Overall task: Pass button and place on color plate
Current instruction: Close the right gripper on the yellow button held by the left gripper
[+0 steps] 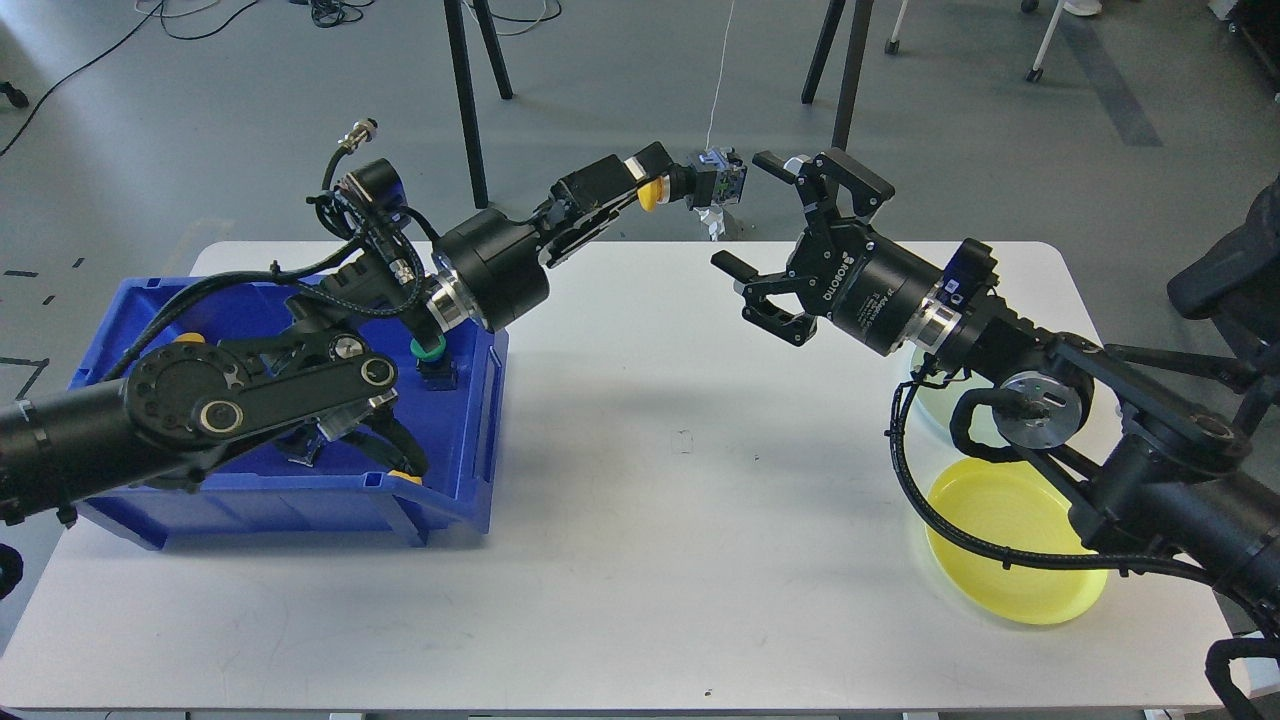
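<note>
Left hand (pixel 650 175) is raised above the far edge of the white counter (pixel 640 520), fingers closed on a yellow push button (pixel 652 193). The button's yellow cap sits between the fingers; its black body and grey terminal block (pixel 722 186) stick out to the right, toward the other arm.

Right hand (pixel 790 235) is just right of the button, not touching it. Fingers spread wide, one up near the terminal block, one lower down, nothing held. White lettering on the right hand's black housing reads "ROBOTIQ"; the smaller print under it is too small to read.

Blue bin (pixel 470 440) on the left side of the counter, mostly covered by the left arm. A green-capped button (pixel 428 349) shows inside near its right wall, and bits of yellow caps show at the bin's left (pixel 186 338) and front (pixel 405 477).

Yellow plate (pixel 1010 545) lies at the counter's right front, under the right arm, a black cable crossing its rim. A pale green plate (pixel 925 405) behind it, mostly hidden by the arm.
</note>
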Robot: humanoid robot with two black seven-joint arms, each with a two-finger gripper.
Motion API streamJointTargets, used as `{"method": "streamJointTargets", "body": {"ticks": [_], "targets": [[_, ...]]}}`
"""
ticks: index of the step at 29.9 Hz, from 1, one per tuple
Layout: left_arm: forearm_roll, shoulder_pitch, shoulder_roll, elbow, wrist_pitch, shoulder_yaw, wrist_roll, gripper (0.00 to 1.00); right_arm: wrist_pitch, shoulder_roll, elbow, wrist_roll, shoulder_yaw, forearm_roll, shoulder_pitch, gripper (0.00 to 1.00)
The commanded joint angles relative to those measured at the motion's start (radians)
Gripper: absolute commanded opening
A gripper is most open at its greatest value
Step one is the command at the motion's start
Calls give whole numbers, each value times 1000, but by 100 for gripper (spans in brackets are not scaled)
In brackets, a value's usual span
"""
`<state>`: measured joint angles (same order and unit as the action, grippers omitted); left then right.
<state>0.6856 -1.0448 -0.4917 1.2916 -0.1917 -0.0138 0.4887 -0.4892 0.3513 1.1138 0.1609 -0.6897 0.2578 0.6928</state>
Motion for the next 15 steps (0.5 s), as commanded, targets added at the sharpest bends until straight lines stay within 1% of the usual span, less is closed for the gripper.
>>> {"method": "streamJointTargets", "body": {"ticks": [1, 15], "targets": [[0, -1, 1, 0, 0, 0, 0, 1, 0, 0, 0, -1, -8, 0, -3, 98], [0, 0, 1, 0, 1, 0, 0, 1, 0, -24, -14, -3, -2, 3, 57, 97]]}}
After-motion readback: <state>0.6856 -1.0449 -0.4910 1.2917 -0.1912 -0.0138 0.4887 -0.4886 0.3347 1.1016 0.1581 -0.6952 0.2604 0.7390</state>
